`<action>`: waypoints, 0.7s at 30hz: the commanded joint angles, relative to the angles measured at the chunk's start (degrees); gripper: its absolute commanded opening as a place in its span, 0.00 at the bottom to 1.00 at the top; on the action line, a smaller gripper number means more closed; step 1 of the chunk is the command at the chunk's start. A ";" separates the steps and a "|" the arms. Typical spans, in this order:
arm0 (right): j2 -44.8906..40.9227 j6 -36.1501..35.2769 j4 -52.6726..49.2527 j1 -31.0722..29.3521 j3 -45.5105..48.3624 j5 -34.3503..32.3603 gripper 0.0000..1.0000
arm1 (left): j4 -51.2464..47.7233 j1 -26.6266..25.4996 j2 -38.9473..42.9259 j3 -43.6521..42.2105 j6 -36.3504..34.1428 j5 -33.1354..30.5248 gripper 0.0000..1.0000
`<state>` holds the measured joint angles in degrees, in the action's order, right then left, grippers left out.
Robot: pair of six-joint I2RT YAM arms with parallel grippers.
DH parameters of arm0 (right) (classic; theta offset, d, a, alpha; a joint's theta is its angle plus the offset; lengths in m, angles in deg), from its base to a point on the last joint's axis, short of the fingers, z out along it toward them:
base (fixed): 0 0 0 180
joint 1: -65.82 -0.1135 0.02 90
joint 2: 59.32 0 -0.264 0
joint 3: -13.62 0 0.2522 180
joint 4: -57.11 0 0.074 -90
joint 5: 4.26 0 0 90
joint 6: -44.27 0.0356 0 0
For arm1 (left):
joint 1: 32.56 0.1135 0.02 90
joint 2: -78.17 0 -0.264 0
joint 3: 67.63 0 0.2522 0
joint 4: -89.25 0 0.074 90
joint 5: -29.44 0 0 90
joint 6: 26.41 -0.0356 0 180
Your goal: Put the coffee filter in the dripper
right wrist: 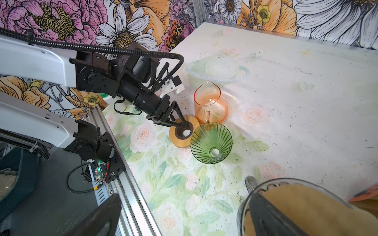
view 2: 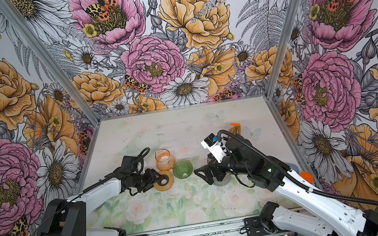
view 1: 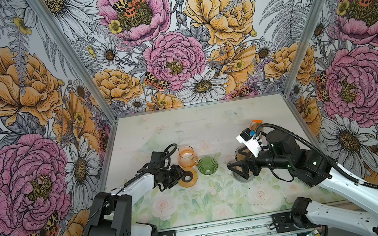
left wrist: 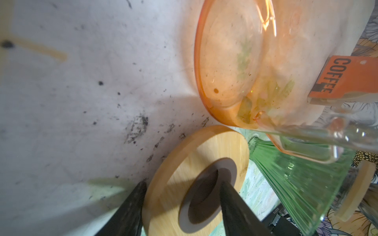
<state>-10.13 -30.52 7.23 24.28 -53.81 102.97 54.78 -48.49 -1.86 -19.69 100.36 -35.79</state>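
Green ribbed glass dripper (right wrist: 211, 143) empty. Brown paper filters (right wrist: 306, 204) unpicked; my right fingers (right wrist: 272, 216) gape over them, empty. Left fingers (left wrist: 241, 210) straddle round wooden ring (right wrist: 180, 141), grip unclear.

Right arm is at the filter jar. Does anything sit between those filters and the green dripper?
Nothing visible does. Only bare table lies between the jar of brown filters and the green dripper. The wooden ring and orange carafe sit on its far side, off that line. The dripper's bowl is empty.
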 commanded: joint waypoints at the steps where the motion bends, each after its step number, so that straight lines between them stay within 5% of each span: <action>1: -0.54 0.68 1.14 0.23 0.39 -0.35 1.00 | 0.87 0.67 -0.39 1.11 -0.06 2.29 0.55; 21: -0.27 1.94 2.09 0.32 0.14 -1.15 1.00 | 0.89 0.56 3.39 1.94 1.90 4.11 0.31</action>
<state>-10.13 -29.06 8.08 24.28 -53.78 102.73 54.78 -47.94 0.63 -19.30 101.83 -32.79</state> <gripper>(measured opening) 0.995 0.314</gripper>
